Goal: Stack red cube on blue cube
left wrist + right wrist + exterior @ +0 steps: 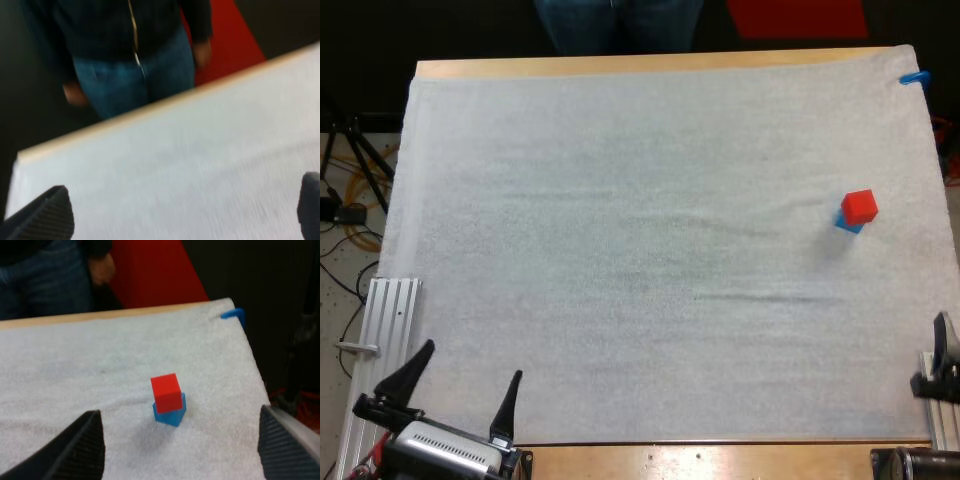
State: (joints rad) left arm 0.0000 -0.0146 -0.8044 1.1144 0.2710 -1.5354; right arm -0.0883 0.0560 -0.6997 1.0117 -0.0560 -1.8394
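Squarely upright, the red cube (860,205) sits on the blue cube (849,225) toward the white mat's (620,250) right side, well apart from both arms. Neither cube has a long axis. The blue one is turned so that a corner juts out from under the red, which hides most of it. The left end effector (471,360) is spread apart at the mat's near left corner. The right end effector (179,437), also apart and holding nothing, is cut off at the tabletop's (720,460) right edge.

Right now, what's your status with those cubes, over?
Left hand open, at white mat's near edge. Right hand open, empty. Small red cube sits atop small blue cube. Nothing in the way.
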